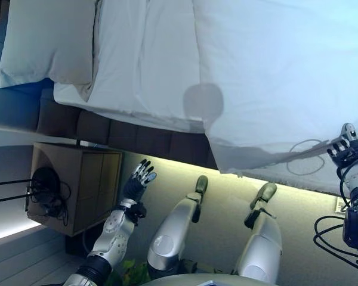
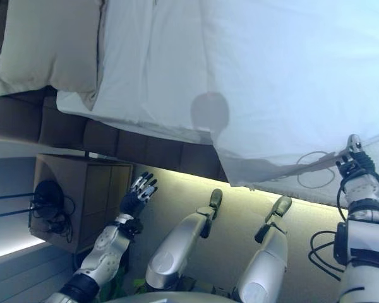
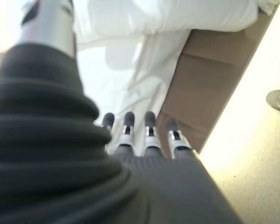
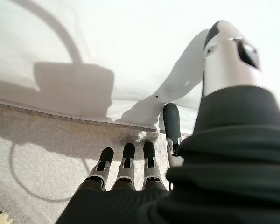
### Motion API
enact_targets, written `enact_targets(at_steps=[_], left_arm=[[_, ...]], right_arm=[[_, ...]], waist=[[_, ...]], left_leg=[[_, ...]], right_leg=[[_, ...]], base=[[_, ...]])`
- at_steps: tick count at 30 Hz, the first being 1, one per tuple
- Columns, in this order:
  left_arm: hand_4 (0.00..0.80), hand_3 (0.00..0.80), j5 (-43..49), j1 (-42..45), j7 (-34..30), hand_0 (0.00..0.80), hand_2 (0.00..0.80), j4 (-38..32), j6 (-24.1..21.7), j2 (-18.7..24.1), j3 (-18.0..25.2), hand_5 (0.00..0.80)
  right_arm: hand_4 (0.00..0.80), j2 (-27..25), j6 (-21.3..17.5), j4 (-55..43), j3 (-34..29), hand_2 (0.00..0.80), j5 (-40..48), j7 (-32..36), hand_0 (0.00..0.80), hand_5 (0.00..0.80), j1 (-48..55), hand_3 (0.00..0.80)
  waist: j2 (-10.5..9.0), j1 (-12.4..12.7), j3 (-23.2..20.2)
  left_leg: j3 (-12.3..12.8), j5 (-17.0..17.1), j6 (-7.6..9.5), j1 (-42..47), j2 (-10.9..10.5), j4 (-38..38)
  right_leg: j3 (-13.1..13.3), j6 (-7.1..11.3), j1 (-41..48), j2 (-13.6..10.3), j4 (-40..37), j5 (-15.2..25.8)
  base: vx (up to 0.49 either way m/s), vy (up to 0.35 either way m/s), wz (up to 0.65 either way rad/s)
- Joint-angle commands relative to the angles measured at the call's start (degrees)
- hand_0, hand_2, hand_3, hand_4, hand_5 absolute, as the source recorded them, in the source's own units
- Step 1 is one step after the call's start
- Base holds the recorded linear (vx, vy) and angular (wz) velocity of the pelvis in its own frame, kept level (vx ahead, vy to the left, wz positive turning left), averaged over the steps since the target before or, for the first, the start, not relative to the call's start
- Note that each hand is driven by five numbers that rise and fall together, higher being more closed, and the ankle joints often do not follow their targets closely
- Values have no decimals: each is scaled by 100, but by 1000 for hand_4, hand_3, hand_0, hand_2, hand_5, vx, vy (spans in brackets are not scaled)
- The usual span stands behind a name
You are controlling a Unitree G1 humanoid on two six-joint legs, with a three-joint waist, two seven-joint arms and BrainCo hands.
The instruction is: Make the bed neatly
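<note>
Taking the bed [image 1: 137,137] as the landmark and going from its head end: a pillow [image 1: 45,42] lies flat at the head, its long side across the mattress. Below the bed's dark padded side, at that same end, stands a brown nightstand [image 1: 77,185]; I cannot see anything in it from here.

The left hand [image 1: 138,179] hangs in the air off the bed's side, between the nightstand and the mattress edge, fingers straight and spread, holding nothing. Its wrist view shows the fingertips [image 3: 150,119] clear of the sheet [image 1: 146,65], which lies uncovered and rumpled next to the pillow.

Further toward the foot, the white duvet [image 1: 274,71] covers the rest of the bed, its head-side edge running across the mattress and its near edge drooping over the side in a slack fold. Under that edge a grey fringed throw [image 4: 46,154] hangs down.

The right hand [image 1: 345,146] is at this near edge, fingers up against the duvet's hem where it meets the throw. They look fairly straight, and they are not pinching the cloth.

As I judge it, the duvet needs to travel along the bed toward the pillow. The right hand is the one already on it; the left is nearer the bare sheet.
</note>
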Motion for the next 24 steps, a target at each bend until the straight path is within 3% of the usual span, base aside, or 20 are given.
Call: enact_targets(at_steps=[1, 11, 17, 18, 19, 20, 24], left_arm=[[0, 0, -203, 168, 8, 0, 0, -507, -322, 212, -258, 0], [0, 0, -312, 225, 19, 0, 0, -534, -338, 198, -351, 0], [0, 0, -332, 273, 38, 0, 0, -604, -393, 254, -407, 0], [0, 0, -337, 295, 27, 0, 0, -601, -396, 263, -407, 0], [0, 0, -333, 318, 17, 0, 0, -584, -401, 265, -402, 0], [0, 0, -335, 338, 8, 0, 0, -569, -405, 270, -396, 0], [0, 0, -361, 427, -61, 0, 0, -521, -406, 309, -335, 0]], right_arm=[[0, -389, -22, -88, 348, 0, 121, 135, 0, 0, -424, 0], [0, -385, -6, -48, 482, 0, -12, -6, 0, 0, -697, 0], [0, -468, -76, -61, 529, 0, -69, 314, 0, 0, -769, 0], [464, -475, -84, -79, 540, 464, -95, 387, 464, 464, -774, 464], [750, -469, -80, -126, 569, 750, -94, 447, 750, 750, -790, 750], [800, -460, -71, -174, 592, 800, -93, 477, 800, 800, -812, 800], [800, -429, -26, -310, 683, 800, -167, 499, 800, 800, -914, 800]], waist=[[176, 233, 13], [212, 345, 70], [175, 416, 124], [172, 421, 122], [159, 432, 113], [148, 440, 103], [110, 483, 50]], left_leg=[[-285, 766, -301, -357, 421, -368], [-349, 818, -331, -435, 409, -357], [-390, 845, -331, -488, 399, -336], [-388, 839, -328, -479, 394, -325], [-382, 832, -332, -467, 386, -305], [-376, 825, -339, -457, 380, -287], [-360, 777, -355, -452, 375, -174]], right_leg=[[358, 853, -98, -531, 91, 260], [337, 873, -77, -571, 122, 250], [262, 867, 3, -568, 151, 216], [251, 865, 21, -573, 168, 205], [230, 863, 52, -584, 177, 203], [212, 863, 81, -596, 175, 203], [158, 857, 116, -659, 227, 216]], base=[[87, 77, 2], [87, 40, 3], [59, 7, 8], [70, 29, 13], [76, 27, 10], [80, 25, 6], [67, 16, 1]])
